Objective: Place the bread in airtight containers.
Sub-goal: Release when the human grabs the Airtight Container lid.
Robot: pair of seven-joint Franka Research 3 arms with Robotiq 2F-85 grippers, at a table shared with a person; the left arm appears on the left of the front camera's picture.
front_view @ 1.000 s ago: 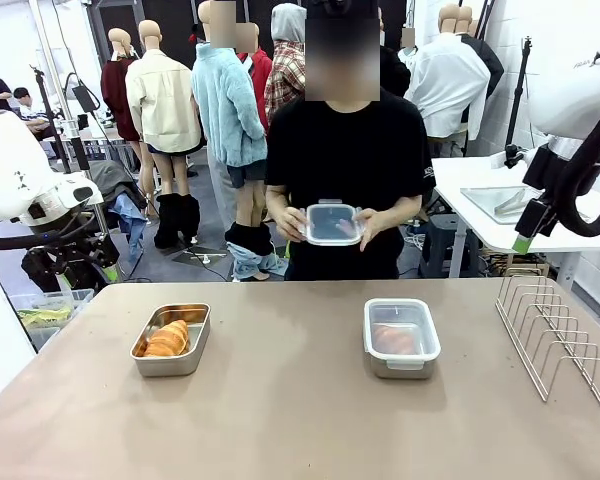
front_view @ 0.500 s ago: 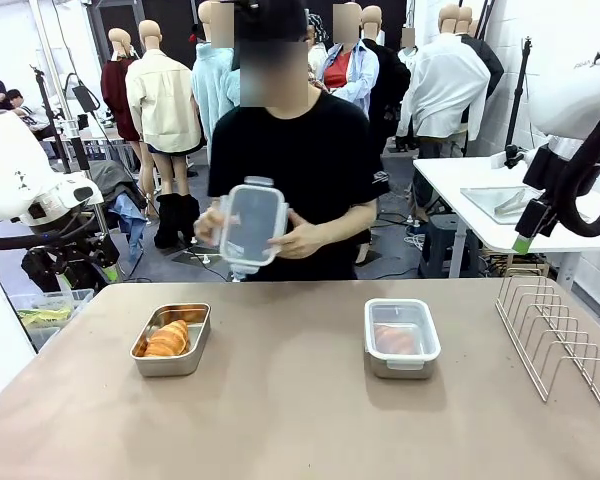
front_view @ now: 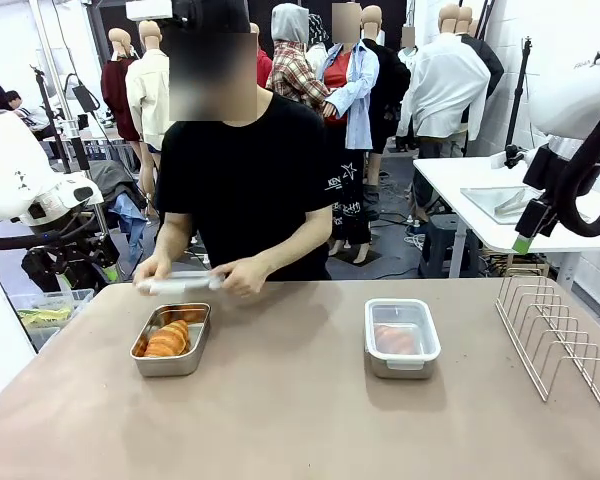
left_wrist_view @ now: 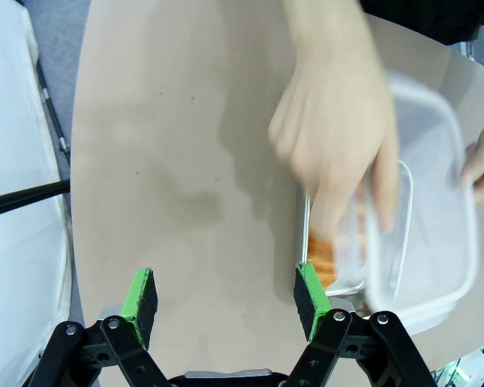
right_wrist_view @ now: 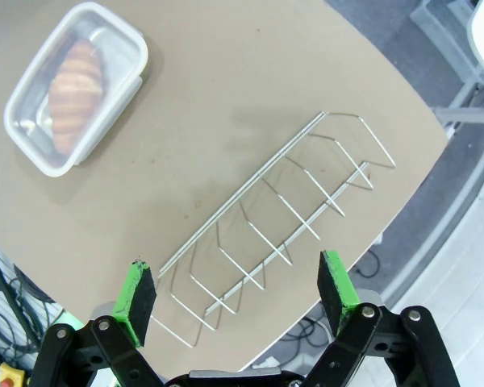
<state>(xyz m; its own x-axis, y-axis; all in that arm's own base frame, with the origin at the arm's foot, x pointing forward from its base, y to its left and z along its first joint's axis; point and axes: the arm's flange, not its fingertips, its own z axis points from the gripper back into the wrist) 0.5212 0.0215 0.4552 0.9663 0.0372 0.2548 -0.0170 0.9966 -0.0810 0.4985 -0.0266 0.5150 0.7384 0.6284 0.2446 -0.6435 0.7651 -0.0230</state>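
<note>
A bent-wire rack stands at the worktop's right. The person's hands hold a translucent lid over the open steel tin with its ridged croissant; the other tin is lidded. Left claw and right claw gape wide, empty.

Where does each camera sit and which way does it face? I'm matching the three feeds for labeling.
Front view: fixed on the robot's side, looking across the table at the person, whose hands hold a clear lid over the open tin; both white arms show at the edges.
Left wrist view: looks down past its open left gripper at that tin and lid.
Right wrist view: looks down past its open right gripper at the wire rack and lidded tin.
Shared: front and right wrist views both show rack and lidded tin.
</note>
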